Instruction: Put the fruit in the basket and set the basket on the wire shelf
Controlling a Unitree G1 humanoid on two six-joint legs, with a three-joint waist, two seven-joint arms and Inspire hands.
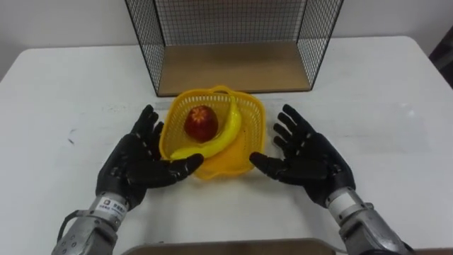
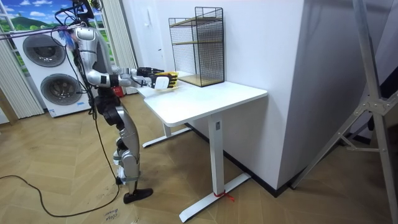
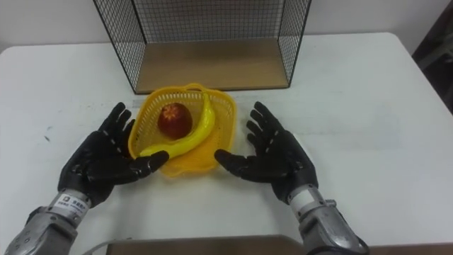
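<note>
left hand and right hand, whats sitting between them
The yellow basket, holding a red apple and a banana, lies between the left hand and the right hand, both open beside it; the left eye view shows it.

The left hand [image 1: 134,166] is held open, palm turned inward, fingers [image 1: 147,124] straight and spread, thumb stretched toward the middle. The right hand [image 1: 311,156] is set opposite as a mirror, palm inward, fingers [image 1: 291,124] straight and fanned, thumb pointed at the left thumb. Forearms are seen entering from the lower corners, wrists straight. In the room view the body is seen upright, both arms held out forward at about waist height
</note>
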